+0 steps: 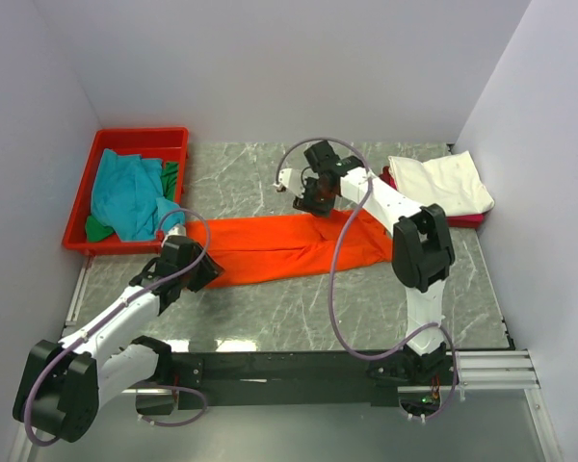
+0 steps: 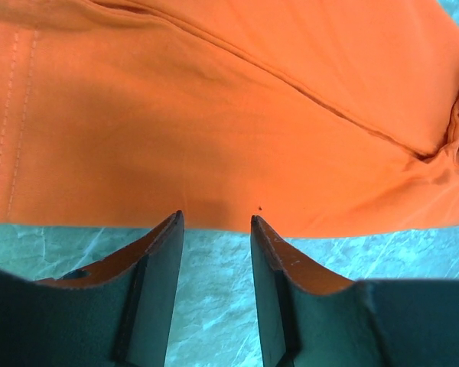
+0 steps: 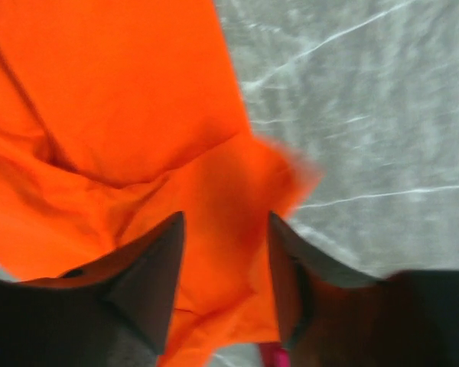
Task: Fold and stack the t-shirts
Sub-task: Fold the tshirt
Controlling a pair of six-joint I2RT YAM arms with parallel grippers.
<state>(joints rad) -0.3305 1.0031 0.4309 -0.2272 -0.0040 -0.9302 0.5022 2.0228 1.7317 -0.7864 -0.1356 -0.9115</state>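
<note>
Top external shows me the orange t-shirt (image 1: 289,248) stretched across the table's (image 1: 270,313) middle, left gripper (image 1: 195,262) at its left end, right gripper (image 1: 308,200) over its far edge, both parted and empty, I judge to regrip for folding.

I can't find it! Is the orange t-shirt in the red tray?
No, the orange t-shirt lies spread on the table, while the red tray holds a teal t-shirt and a green t-shirt.

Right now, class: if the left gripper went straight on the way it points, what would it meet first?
Probably the near edge of the orange t-shirt, just ahead of the left gripper, jaws open.
</note>
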